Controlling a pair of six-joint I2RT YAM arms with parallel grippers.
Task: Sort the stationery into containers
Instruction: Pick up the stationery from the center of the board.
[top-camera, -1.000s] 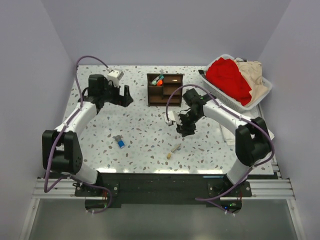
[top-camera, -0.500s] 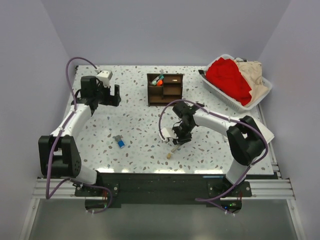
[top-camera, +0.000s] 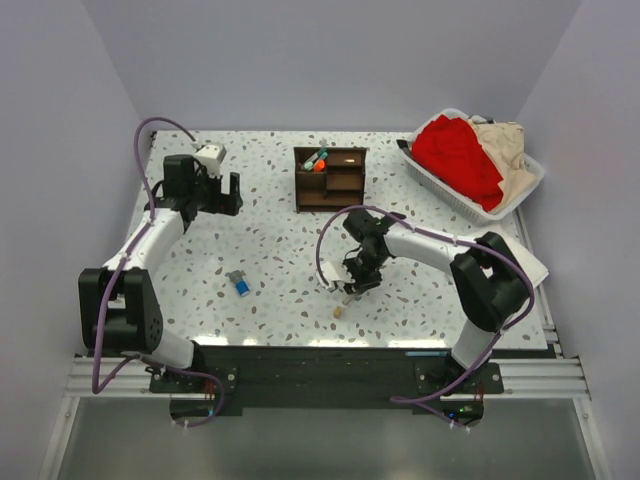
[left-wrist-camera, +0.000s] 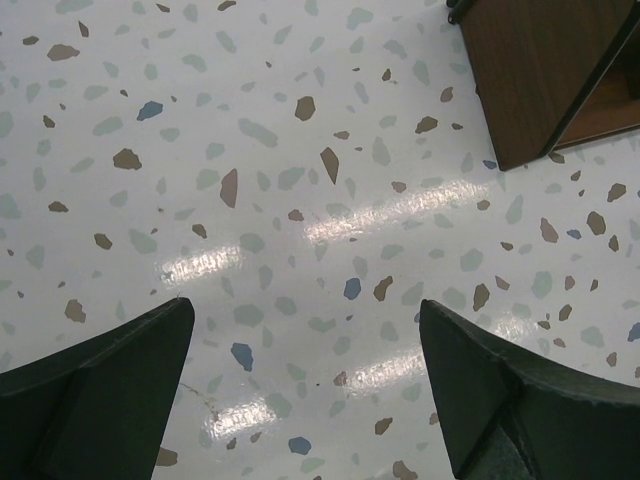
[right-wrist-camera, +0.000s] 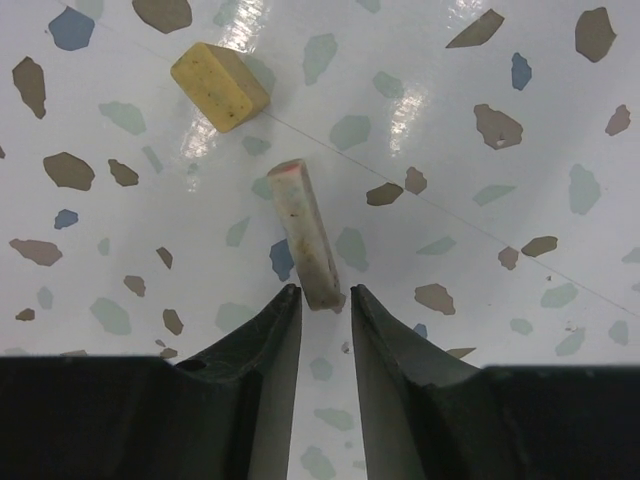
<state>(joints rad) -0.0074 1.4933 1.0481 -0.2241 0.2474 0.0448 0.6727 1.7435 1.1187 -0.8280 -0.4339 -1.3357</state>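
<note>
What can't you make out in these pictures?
Top view: the right gripper partly covers the pale stick, which shows whole only at the right wrist.
Right wrist view: the stick's end sits between the fingertips; whether they touch it is unclear.
Left wrist view: the frame edge cuts off the organiser, hiding its cubbies.
Top view: the pens in it are too small to count.

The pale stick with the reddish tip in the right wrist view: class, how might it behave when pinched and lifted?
The pale stick looks stiff and light, with straight, flat sides, so it should slide rather than roll. The right pincer flanks only its near end, so it may pivot or tilt when lifted. The glossy table could let it skid.
</note>
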